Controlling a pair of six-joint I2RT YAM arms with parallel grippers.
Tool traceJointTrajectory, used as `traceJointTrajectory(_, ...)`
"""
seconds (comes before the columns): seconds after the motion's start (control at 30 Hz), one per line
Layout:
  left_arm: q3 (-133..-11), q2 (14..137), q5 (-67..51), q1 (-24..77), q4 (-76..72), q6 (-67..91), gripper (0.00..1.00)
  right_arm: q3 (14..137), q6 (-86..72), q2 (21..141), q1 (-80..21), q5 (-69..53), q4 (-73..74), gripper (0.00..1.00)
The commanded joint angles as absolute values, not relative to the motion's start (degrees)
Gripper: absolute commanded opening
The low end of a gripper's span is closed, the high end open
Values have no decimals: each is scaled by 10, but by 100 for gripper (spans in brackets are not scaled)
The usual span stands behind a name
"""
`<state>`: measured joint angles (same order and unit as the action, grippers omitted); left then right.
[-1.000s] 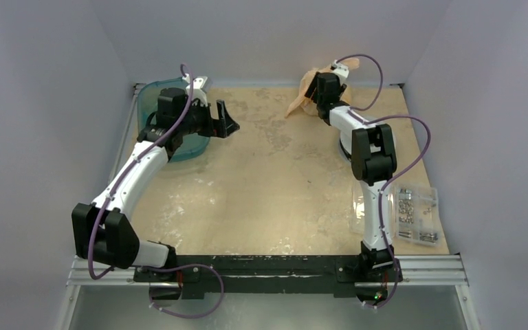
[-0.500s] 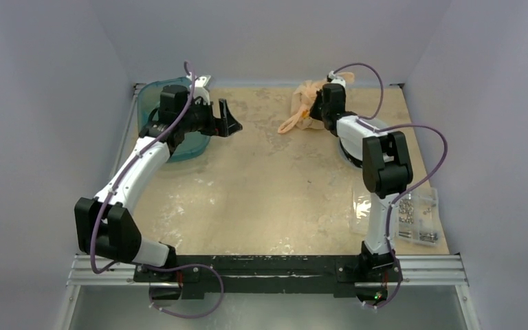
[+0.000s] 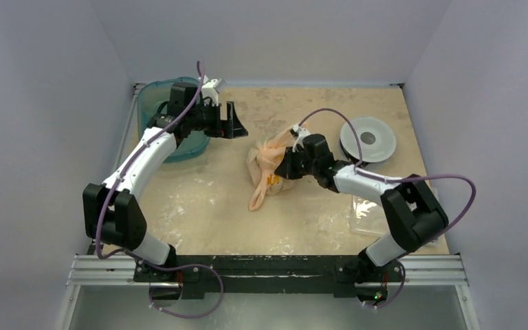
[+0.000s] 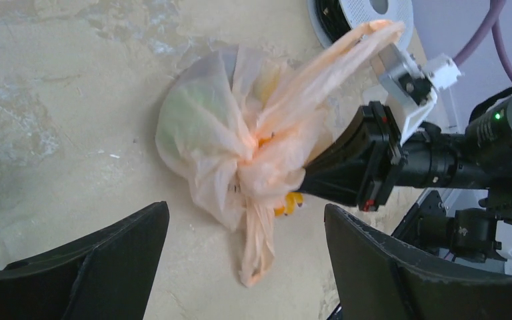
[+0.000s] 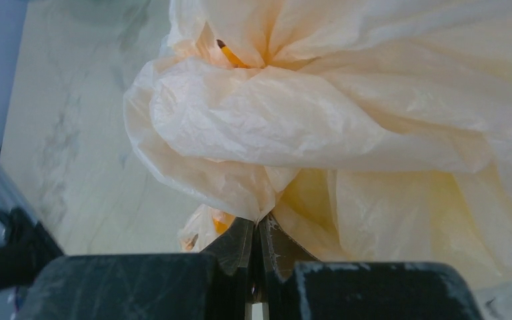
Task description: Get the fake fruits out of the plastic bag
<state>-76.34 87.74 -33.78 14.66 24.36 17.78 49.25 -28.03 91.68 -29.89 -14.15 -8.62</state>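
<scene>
Fake fruits (image 4: 291,203) are all inside the plastic bag (image 3: 267,167), as far as I can see: a green glow and a bit of yellow show through the film, and none lies loose on the tabletop (image 3: 199,206). So I judge the real work, the emptying, has not begun.

At ten o'clock on the tabletop sits a teal bowl (image 3: 150,100), and nothing in it can be made out from above. Just beside it, toward the centre, my left pincer (image 3: 232,121) hangs released, its jaws spread wide and holding nothing. Its wrist camera looks down on the bag between the two fingers (image 4: 100,257).

The bag lies bunched near the middle of the tabletop, its neck gathered tight and one loop handle trailing toward six o'clock. My right pincer (image 3: 285,165) comes at it from three o'clock and is clenched on a fold of the film near that gathered neck; its own camera shows the jaws pressed together with plastic pinched between them.

Past it, at two o'clock, lies a grey spool (image 3: 368,139), and at four o'clock a clear packet (image 3: 366,206) mostly hidden by my right arm.

What is left, I reckon: open the neck, with one pincer holding the film while the other draws each fruit out.
</scene>
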Motion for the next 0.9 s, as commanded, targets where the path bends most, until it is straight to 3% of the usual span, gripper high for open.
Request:
traceJointTrajectory(0.0, -788, 857, -328, 165, 292, 135, 87, 415, -279, 839, -336, -219, -110, 0)
traceJointTrajectory(0.23, -753, 791, -313, 185, 305, 122, 88, 320, -285, 747, -355, -263, -131, 0)
traceJointTrajectory(0.4, -756, 778, -322, 193, 361, 114, 88, 314, -277, 716, -356, -277, -110, 4)
traceJointTrajectory(0.53, -692, 757, -276, 224, 358, 81, 86, 321, -269, 710, -356, -285, -92, 6)
traceJointTrajectory(0.67, -675, 792, -226, 292, 394, 43, 70, 326, -264, 704, -356, -280, -71, 6)
traceJointTrajectory(0.73, -699, 830, -187, 331, 458, 16, 49, 329, -259, 699, -356, -271, -60, 8)
traceJointTrajectory(0.87, -718, 865, -178, 365, 487, 7, 42, 339, -255, 695, -356, -252, -36, 8)
